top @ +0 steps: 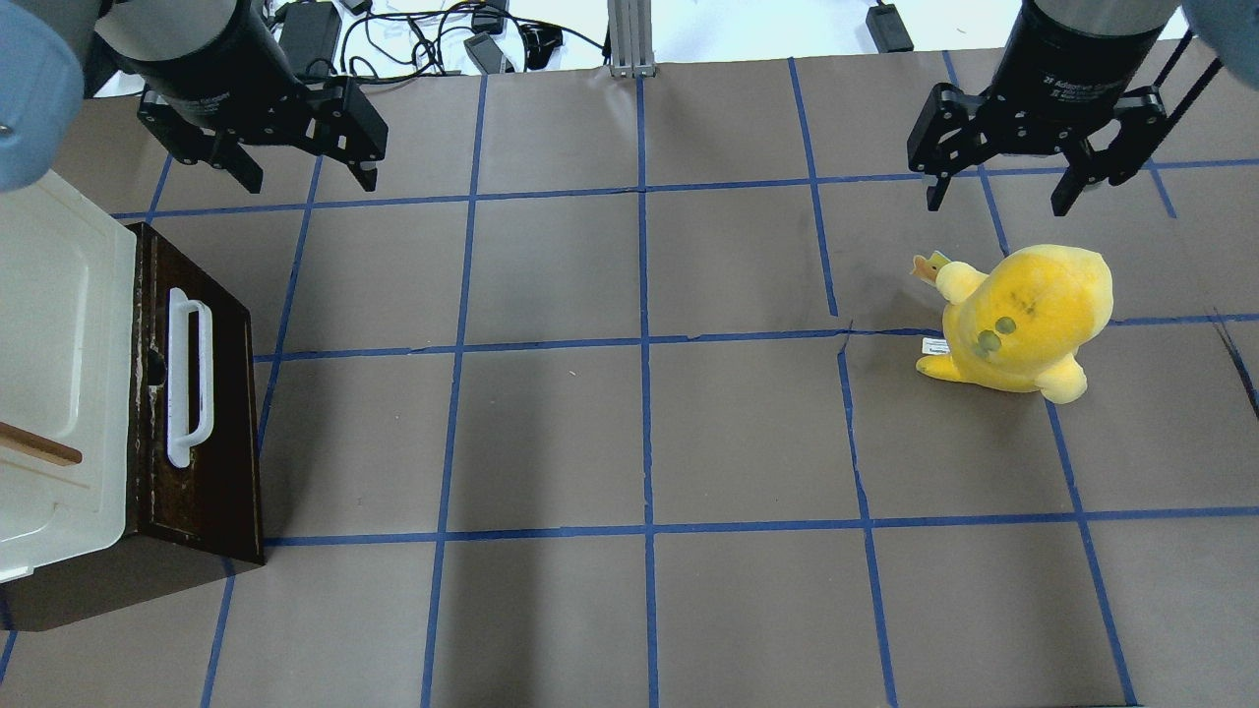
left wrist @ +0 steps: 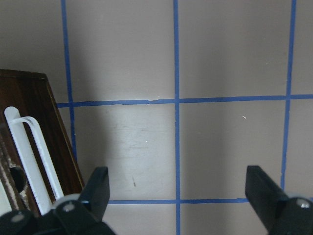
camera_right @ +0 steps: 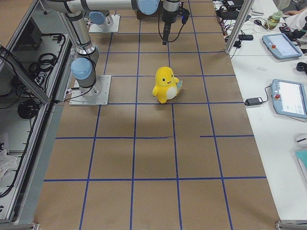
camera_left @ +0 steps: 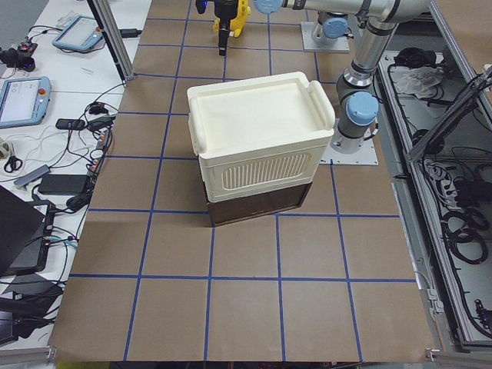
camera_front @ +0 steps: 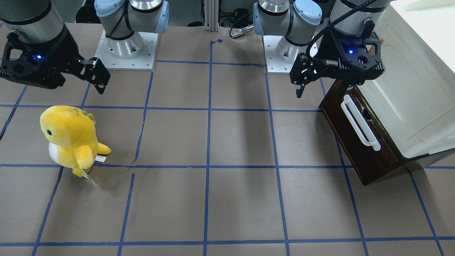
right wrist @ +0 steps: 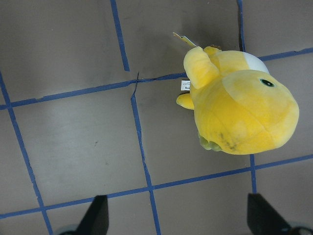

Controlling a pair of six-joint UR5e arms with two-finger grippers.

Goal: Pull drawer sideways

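Note:
The drawer (top: 211, 413) has a dark brown wooden front with a long white bar handle (top: 187, 379) and sits under the cream-white cabinet body (top: 59, 374) at the table's left end. No pale inner wood shows. The drawer (camera_front: 355, 142) and handle (camera_front: 359, 122) also show in the front view, and the drawer (left wrist: 39, 117) shows in the left wrist view. My left gripper (top: 307, 177) is open and empty, hovering beyond the drawer's far end, apart from it; its fingers (left wrist: 98, 188) spread wide. My right gripper (top: 995, 197) is open and empty at the far right.
A yellow plush dinosaur (top: 1023, 315) stands under the right gripper, also in the right wrist view (right wrist: 239, 107). A small wooden handle (top: 39, 447) lies on the cabinet top. Brown table cover with blue tape grid (top: 639, 344). Cables and devices lie beyond the far edge.

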